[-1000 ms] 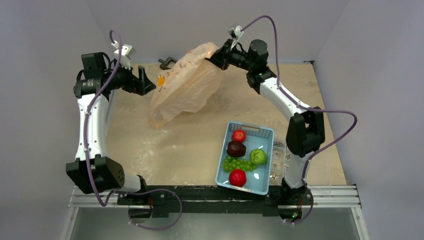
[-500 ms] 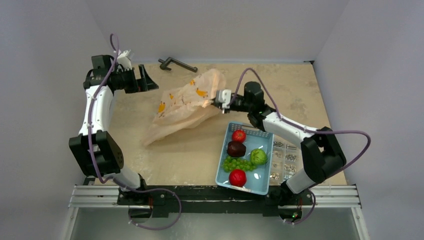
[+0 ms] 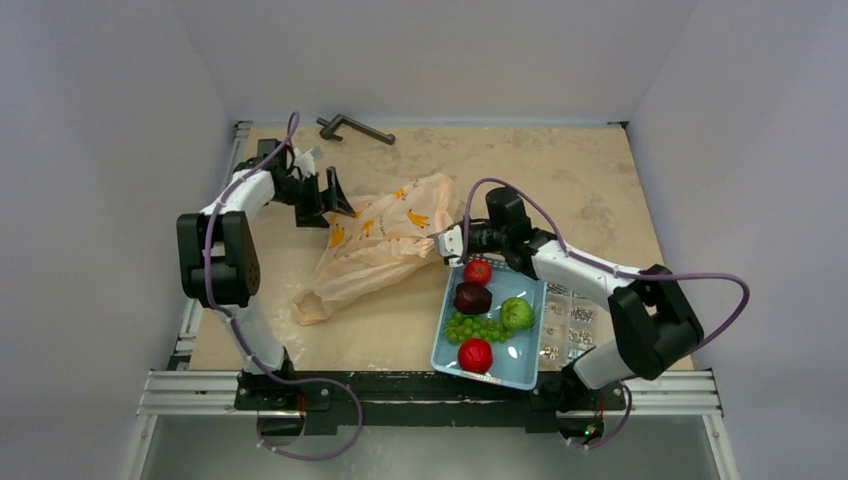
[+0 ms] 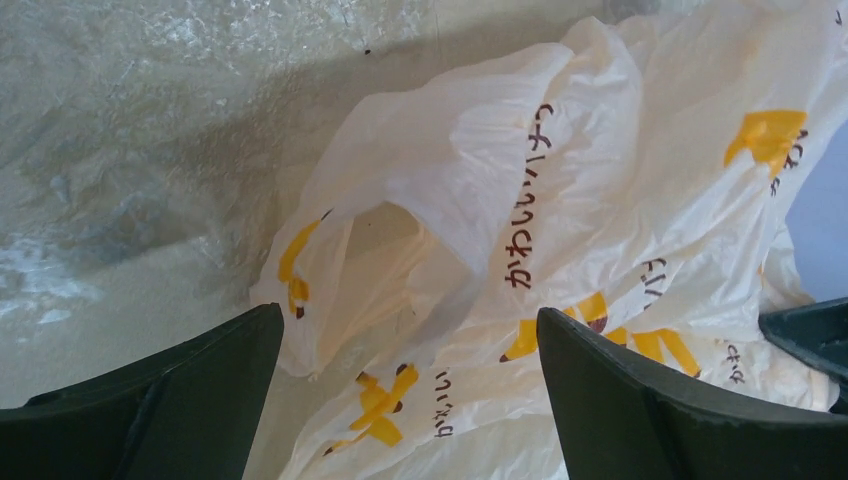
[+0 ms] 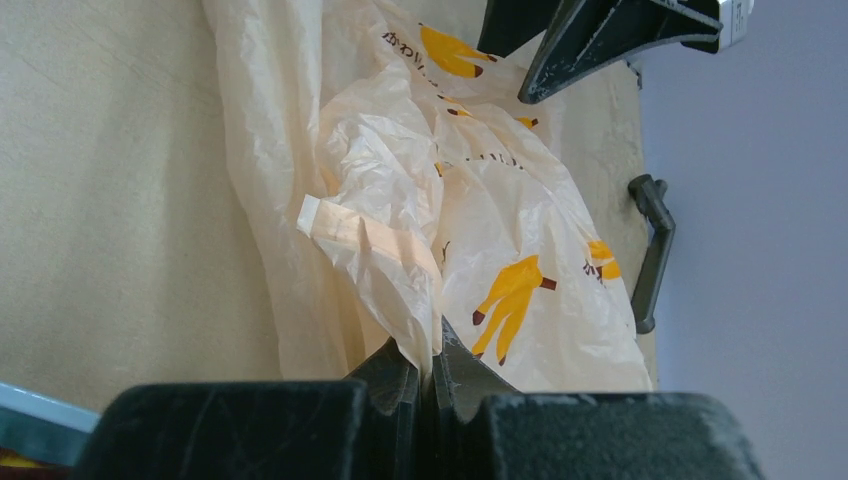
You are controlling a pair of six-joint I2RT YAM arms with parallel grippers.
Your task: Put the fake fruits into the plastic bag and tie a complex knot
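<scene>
While five fake fruits (image 3: 472, 298) fill one basket (image 3: 512, 266), right gripper (image 5: 432, 360) pinches one plastic bag (image 3: 385, 238) by its edge; left gripper (image 4: 408, 322) gapes alongside.

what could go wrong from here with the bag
The right gripper pinches only a thin fold of the plastic bag, so a pull could slip or tear it. The left gripper is open over crumpled layers and might grab both sides, closing the mouth.
</scene>
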